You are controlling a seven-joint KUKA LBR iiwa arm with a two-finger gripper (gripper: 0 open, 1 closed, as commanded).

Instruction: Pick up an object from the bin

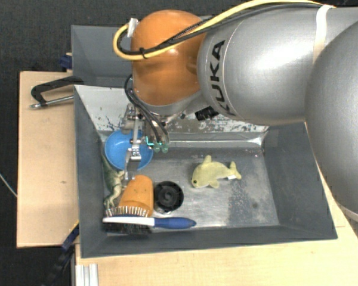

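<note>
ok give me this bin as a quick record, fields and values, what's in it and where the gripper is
bin: grey metal, a few loose things
gripper: low at the view's left, over the blue round thing
blue round thing: left, near the back wall
orange cup-shaped thing: front left, nearer than the blue one
black round thing: right beside the orange one
pale yellow dolphin toy: middle, lying apart
blue-handled brush: along the front wall
</note>
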